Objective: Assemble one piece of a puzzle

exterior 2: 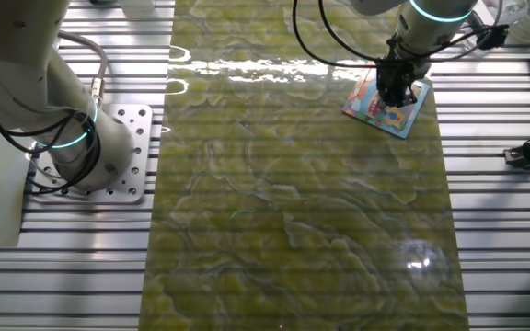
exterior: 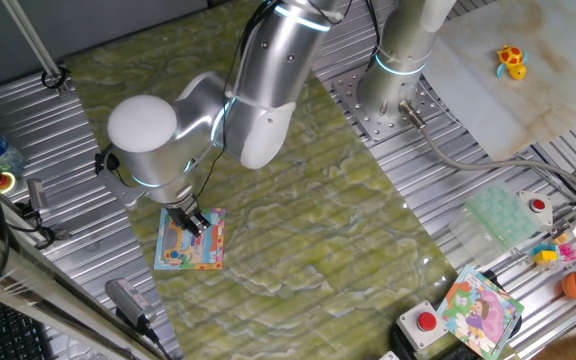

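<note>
The piece itself can't be made out; it's hidden at the fingertips or already in the board, hard to say; the puzzle (exterior: 190,242) lies flat right under the jaws on the green mat (exterior: 298,220); the gripper (exterior: 195,222) sits low over its top edge, whether clamped or parted I cannot tell; looks like the placing step; next calls for a straight press, then a clean lift.

No text, label, brand or number can be read in either view. The puzzle (exterior: 190,241) and a second picture board (exterior: 480,309) at the table's edge carry only cartoon art. Any lettering there is perhaps too small to make out. The red buttons (exterior: 426,322) show no legible marking.
</note>
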`<state>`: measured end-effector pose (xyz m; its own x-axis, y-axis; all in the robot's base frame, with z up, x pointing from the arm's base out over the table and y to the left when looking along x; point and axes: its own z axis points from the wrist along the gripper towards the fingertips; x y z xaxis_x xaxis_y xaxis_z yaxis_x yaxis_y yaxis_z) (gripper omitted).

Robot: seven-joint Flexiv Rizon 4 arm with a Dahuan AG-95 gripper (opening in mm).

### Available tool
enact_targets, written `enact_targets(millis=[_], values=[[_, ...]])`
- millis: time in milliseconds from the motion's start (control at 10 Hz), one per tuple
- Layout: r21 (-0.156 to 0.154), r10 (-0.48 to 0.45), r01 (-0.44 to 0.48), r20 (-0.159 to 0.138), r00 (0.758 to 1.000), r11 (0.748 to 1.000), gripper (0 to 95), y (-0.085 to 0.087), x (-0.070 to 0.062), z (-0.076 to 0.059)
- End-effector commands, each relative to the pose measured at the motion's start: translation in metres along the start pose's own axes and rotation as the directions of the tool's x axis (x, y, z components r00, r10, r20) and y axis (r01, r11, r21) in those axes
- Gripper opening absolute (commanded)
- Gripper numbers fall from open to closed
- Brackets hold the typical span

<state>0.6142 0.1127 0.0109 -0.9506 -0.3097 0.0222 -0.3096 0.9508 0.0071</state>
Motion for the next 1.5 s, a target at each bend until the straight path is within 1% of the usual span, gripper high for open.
enact_targets(millis=[100, 200, 300, 400, 600, 700, 800, 900, 1000, 1100, 1300, 1400, 1500], values=[[0.003, 0.002, -0.002, 0.0, 1.0, 1.0, 0.0, -0.001, 0.001, 0.002], [0.003, -0.005, 0.005, -0.004, 1.0, 1.0, 0.0, -0.002, 0.001, -0.001], [0.004, -0.019, 0.019, -0.017, 1.0, 1.0, 0.0, -0.006, 0.003, -0.005], [0.005, -0.023, 0.023, -0.024, 0.999, 1.0, 0.0, -0.008, 0.004, -0.005], [0.003, -0.032, 0.032, -0.034, 0.999, 0.999, 0.0, -0.012, 0.01, -0.001], [-0.004, -0.037, 0.037, -0.039, 0.999, 0.999, 0.0, -0.014, 0.016, 0.002], [-0.015, -0.035, 0.034, -0.055, 0.998, 0.999, 0.0, -0.014, 0.019, 0.0], [-0.013, -0.031, 0.03, -0.081, 0.996, 0.999, 0.0, -0.013, 0.024, -0.006], [-0.012, -0.034, 0.033, -0.08, 0.996, 0.999, 0.0, -0.012, 0.027, -0.009], [-0.017, -0.037, 0.036, -0.061, 0.997, 0.999, 0.0, -0.013, 0.032, -0.007], [-0.01, -0.037, 0.037, -0.049, 0.998, 0.999, 0.0, -0.014, 0.035, 0.002], [-0.012, -0.036, 0.036, -0.045, 0.998, 0.999, 0.0, -0.014, 0.036, 0.004], [-0.007, -0.037, 0.037, -0.045, 0.998, 0.999, 0.0, -0.014, 0.035, 0.003]])
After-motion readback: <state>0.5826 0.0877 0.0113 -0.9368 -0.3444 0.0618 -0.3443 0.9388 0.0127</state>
